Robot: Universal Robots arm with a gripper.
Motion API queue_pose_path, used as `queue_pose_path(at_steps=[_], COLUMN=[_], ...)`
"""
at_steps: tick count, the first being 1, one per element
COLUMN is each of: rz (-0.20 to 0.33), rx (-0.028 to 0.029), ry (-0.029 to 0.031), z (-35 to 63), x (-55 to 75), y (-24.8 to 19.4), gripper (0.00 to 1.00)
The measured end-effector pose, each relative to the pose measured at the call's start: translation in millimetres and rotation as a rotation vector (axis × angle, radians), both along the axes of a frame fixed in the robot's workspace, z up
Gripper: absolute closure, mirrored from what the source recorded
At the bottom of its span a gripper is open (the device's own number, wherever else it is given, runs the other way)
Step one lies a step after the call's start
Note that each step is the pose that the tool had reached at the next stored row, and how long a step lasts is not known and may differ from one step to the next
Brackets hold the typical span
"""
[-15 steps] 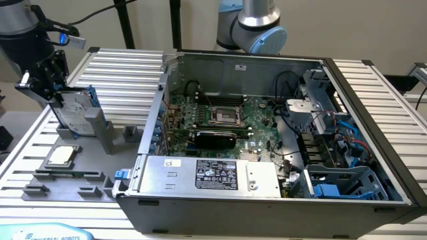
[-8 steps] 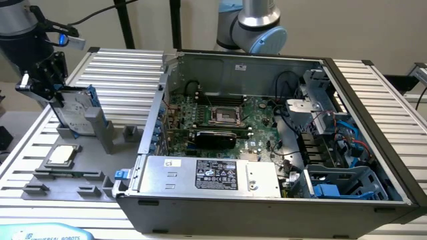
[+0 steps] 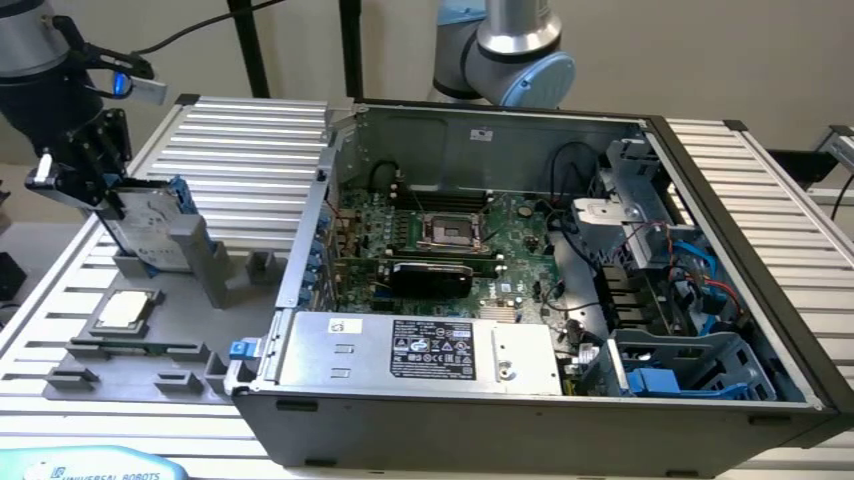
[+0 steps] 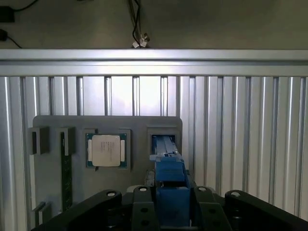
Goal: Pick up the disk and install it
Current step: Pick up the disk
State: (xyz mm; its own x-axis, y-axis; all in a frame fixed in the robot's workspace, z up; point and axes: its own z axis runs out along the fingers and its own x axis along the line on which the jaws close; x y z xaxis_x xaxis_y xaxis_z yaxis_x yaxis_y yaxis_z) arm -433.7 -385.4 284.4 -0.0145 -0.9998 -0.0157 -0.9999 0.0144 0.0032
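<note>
The disk [image 3: 150, 235] stands on edge in a slot of the grey fixture [image 3: 134, 365], left of the open computer case in the exterior view. Its silver body and blue carrier frame show above the slot. My gripper [image 3: 110, 190] has come down on its top edge from above. In the wrist view the black fingers [image 4: 144, 204] press against both sides of the blue carrier of the disk [image 4: 169, 175], shut on it. The disk's lower end still sits in the fixture's slot [image 4: 163, 144].
A small square silver chip [image 3: 123, 308] lies in its own pocket on the fixture. The open computer case [image 3: 747, 200] fills the exterior view's right, holding a motherboard [image 3: 441, 235], a grey power supply box [image 3: 414, 350] and a blue-tabbed drive cage [image 3: 667, 375]. Everything rests on a ribbed aluminium table [image 3: 240, 130].
</note>
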Motion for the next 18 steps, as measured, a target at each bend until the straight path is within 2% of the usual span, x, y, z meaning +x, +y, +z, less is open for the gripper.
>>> queue_pose_path(at_steps=[18], rz=[0.000], rx=[0.0001], ry=[-0.0001], z=[0.3], x=[0.0], y=[-0.2], gripper=[0.67])
